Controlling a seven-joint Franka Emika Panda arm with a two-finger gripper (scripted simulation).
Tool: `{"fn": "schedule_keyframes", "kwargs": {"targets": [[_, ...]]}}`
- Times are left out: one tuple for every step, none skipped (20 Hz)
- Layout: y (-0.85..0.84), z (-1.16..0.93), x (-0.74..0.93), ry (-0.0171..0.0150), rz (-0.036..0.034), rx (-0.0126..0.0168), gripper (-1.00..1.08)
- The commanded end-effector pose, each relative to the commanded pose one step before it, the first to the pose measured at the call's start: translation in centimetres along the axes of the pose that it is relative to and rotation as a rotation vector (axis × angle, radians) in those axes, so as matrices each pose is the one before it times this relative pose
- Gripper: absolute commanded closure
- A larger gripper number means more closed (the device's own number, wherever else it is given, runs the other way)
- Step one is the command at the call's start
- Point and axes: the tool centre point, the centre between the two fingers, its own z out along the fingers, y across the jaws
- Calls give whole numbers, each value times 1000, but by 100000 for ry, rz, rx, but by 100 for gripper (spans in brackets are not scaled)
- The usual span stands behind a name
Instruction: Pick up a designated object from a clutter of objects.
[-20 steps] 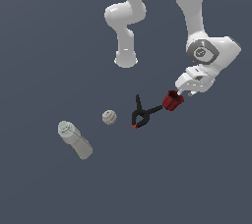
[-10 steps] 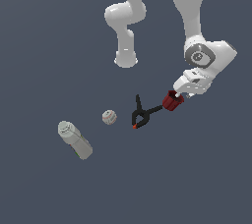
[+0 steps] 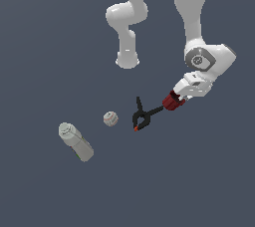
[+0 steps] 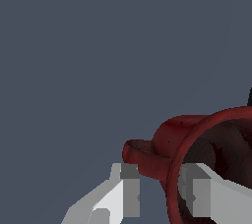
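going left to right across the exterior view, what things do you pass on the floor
bottle → ball → clamp → mug, at the tool

Your exterior view looks down from high up and far away. You see the whole grey tabletop (image 3: pixel 45 47), the white arm (image 3: pixel 191 17), and every small thing at once. The pincer (image 3: pixel 175 97) sits low on the arm, with the red mug (image 3: pixel 172 101) right at its tips.

Your wrist view rides on the arm, just behind the pincer (image 4: pixel 156 188), and looks out past its tips. It is very close. The red mug (image 4: pixel 197 149) fills a corner, with tabletop (image 4: pixel 98 46) beyond. Both views share the pincer and that mug.
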Motion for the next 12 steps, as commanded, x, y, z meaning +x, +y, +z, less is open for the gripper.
{"fn": "schedule_keyframes", "kwargs": {"targets": [[111, -17, 89, 81, 212, -41, 108], [0, 0, 0, 0, 0, 0, 108], [0, 0, 0, 0, 0, 0, 108], [0, 0, 0, 0, 0, 0, 108], [-130, 16, -91, -64, -253, 75, 108], [23, -7, -5, 0, 0, 0, 108], [70, -22, -16, 0, 0, 0, 108], [117, -37, -27, 0, 0, 0, 108], [164, -51, -37, 0, 0, 0, 108], [210, -66, -48, 0, 0, 0, 108], [257, -81, -59, 0, 0, 0, 108], [303, -96, -69, 0, 0, 0, 108]]}}
